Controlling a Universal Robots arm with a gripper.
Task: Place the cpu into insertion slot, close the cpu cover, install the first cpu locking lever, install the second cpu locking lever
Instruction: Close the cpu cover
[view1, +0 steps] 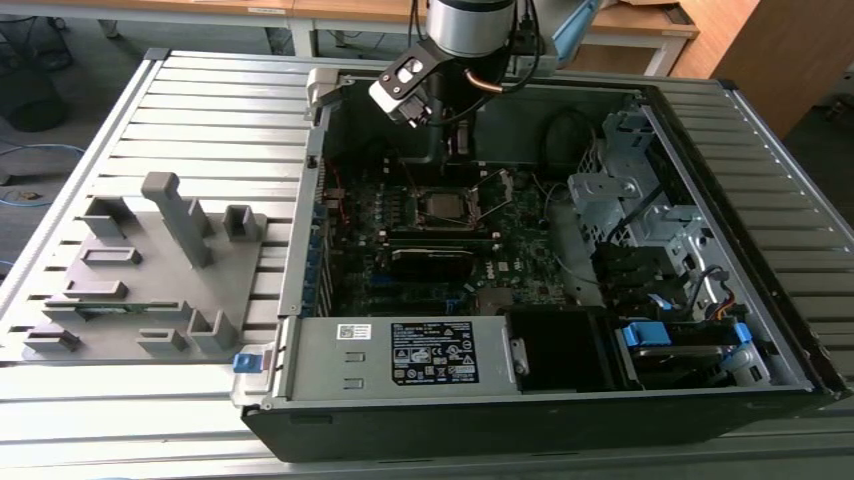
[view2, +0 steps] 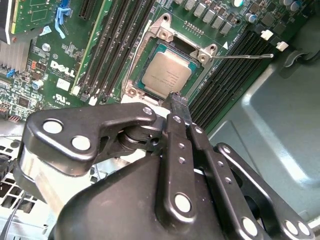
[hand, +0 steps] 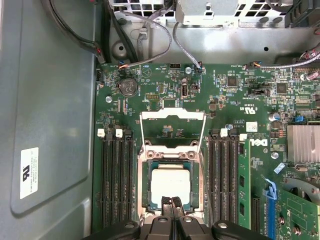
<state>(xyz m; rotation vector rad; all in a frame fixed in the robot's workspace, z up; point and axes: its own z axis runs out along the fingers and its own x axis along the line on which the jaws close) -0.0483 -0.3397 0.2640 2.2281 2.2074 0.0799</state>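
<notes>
The cpu (hand: 171, 184) lies seated in the insertion slot (hand: 146, 186), just under the gripper (hand: 171, 201), whose fingers are pressed together on nothing; the cpu cover (hand: 172, 114) stands open.

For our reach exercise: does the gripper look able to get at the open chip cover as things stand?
Probably yes. The gripper hangs shut at the edge of the chip, and the cover stands open just beyond the chip with nothing lying across it.
</notes>
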